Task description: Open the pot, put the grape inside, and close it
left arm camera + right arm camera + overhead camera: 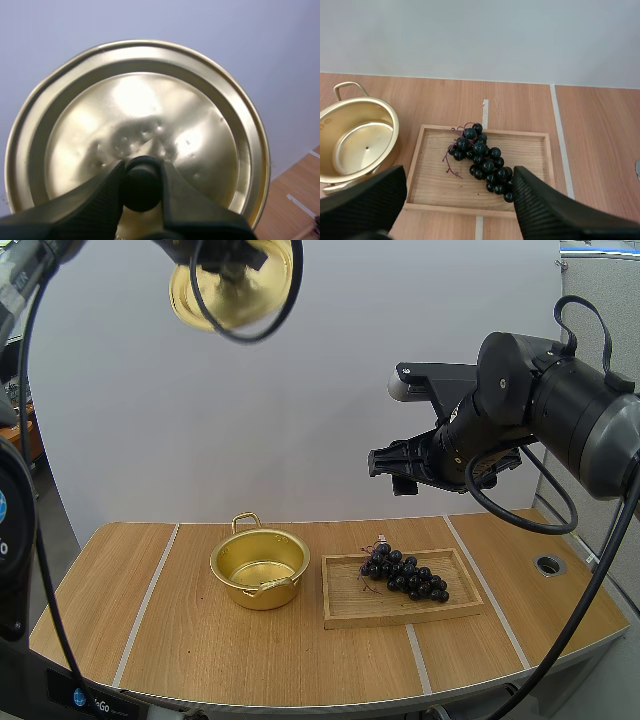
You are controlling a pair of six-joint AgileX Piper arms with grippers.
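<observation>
1. Currently, the pot is found uncovered and upright on the table, just beside the wooden tray. From the right wrist view its inside is seen to be bare.
2. The lid is held high above the table, well apart from the pot. It is gripped by the left gripper, whose fingers are pinched on the black knob from both sides.
3. The bunch of grapes is lying on the wooden tray, untouched, with its stem end turned toward the pot.
4. The right gripper is hanging in the air above the tray with its fingers spread wide. From its wrist view the grapes are seen between the two fingers, far below them, and no contact is made.
5. Step in hand, as judged: the opening is done, and the pickup of the grapes is not yet begun.
6. Next move, as judged: the right gripper is to be lowered onto the bunch, fingers straddling the cluster. It is then to be closed gently, raised clear of the tray rim, carried over the pot's open mouth and released.
7. The lid is best held clear of that path until the grapes are in.
</observation>
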